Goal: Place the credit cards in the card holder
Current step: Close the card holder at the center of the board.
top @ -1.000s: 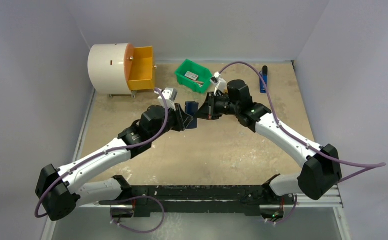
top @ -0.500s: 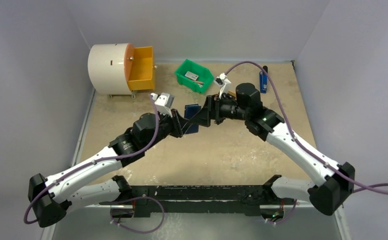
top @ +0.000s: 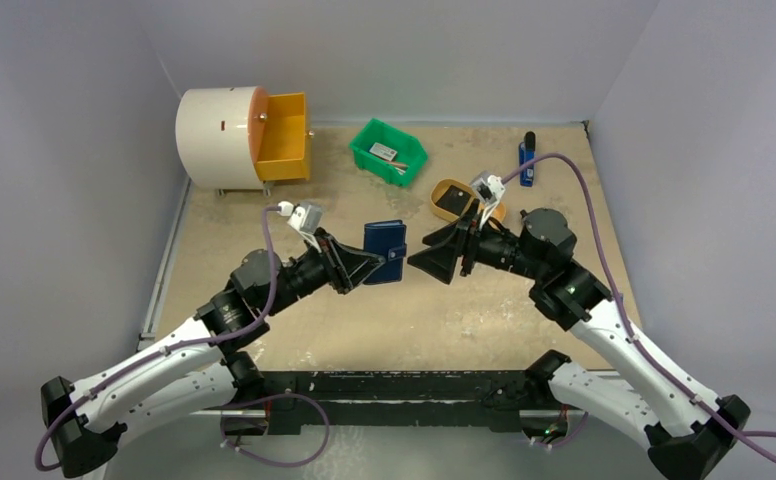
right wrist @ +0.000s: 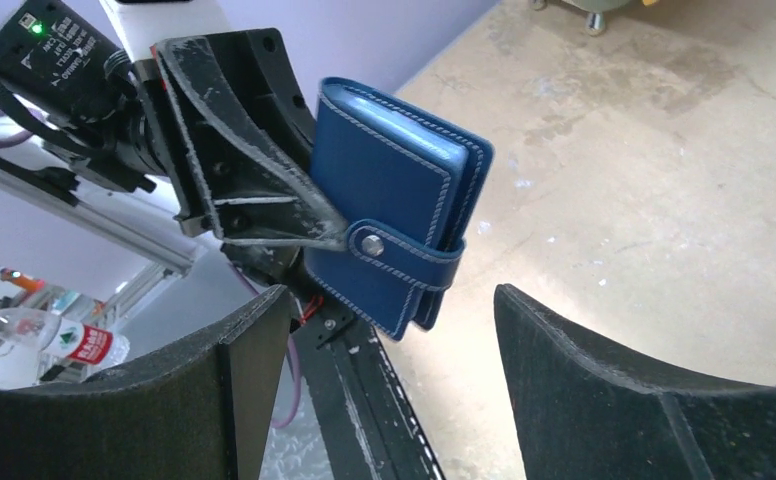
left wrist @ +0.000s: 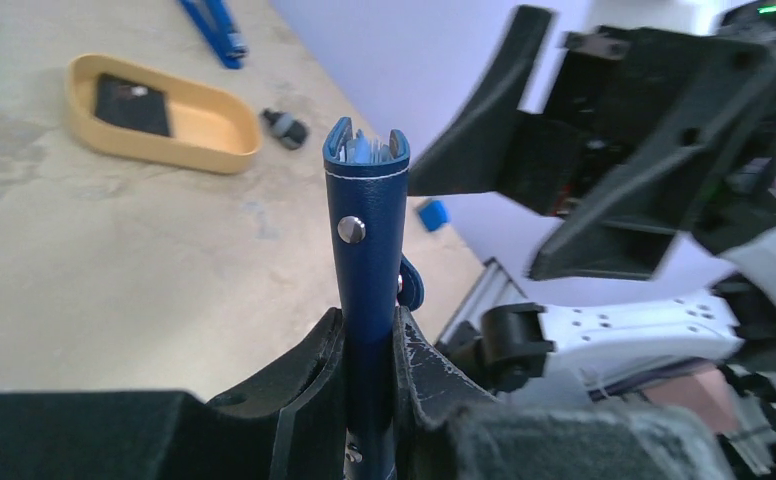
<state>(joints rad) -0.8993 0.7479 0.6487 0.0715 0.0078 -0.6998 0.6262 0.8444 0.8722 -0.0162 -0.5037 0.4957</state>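
The left end effector (left wrist: 368, 335) pinches the snapped-shut card holder (right wrist: 389, 195) above the bench (top: 484, 320), midway between its side edges, so lower it level and gently, clear of the spread, empty right end effector (right wrist: 389, 295).

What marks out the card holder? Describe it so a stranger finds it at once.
Start at the middle of the table. Held above it, in the jaws of the left gripper, is the card holder. It is navy and stitched, with a snap tab and a pale stud, unlike the flat black square in the tan tray or the blue-and-black stick tool.
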